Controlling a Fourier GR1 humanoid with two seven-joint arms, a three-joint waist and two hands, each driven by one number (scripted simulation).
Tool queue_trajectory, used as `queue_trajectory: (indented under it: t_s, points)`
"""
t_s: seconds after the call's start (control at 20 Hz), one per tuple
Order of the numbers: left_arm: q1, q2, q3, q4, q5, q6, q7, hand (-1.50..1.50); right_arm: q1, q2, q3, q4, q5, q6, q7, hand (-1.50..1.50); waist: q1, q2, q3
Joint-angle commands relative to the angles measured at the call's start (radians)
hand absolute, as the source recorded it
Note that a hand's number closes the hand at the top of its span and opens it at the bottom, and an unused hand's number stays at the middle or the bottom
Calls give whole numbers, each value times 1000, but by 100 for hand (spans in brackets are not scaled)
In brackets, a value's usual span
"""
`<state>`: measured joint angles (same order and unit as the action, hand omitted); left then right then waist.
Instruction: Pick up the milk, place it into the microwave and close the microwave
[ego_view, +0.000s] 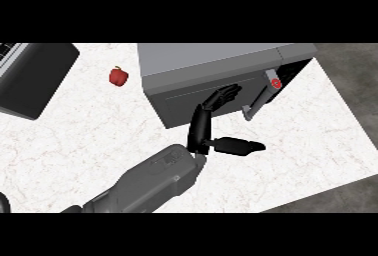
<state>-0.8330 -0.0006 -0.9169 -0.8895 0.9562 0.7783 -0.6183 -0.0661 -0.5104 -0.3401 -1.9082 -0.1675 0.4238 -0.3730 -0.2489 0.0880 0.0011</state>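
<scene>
1. Left robot hand (210, 120) is spread open, straight fingers (224, 95) against the nearly shut microwave door (210, 100), thumb out sideways
2. Microwave (214, 62) sits on the table (88, 135); milk unseen
3. Red pepper (119, 76) lies left of it

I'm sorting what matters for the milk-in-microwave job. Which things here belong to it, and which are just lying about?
Part of the job:
microwave
microwave door, nearly closed
robot hand, open fingers against the door

Lying about:
red pepper on the counter
dark appliance at the left edge
</scene>
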Motion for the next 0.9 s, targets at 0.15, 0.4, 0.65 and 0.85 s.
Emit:
queue_trajectory:
  t_s: [0.15,0.4,0.65,0.85]
  points:
    - [-68,1,61,78,50,19,-13,-150,-11,74,51,103,-176,54,49,-150,-8,14,0]
    - [-65,1,60,100,71,0,-34,-150,-49,55,40,161,-236,80,72,-150,1,18,-1]
    - [-64,1,61,106,89,5,-61,-150,-77,28,22,202,-294,112,86,-150,-14,13,-2]
    - [-70,1,56,106,109,4,-68,-150,-101,15,17,240,-328,133,93,-150,-21,15,-1]
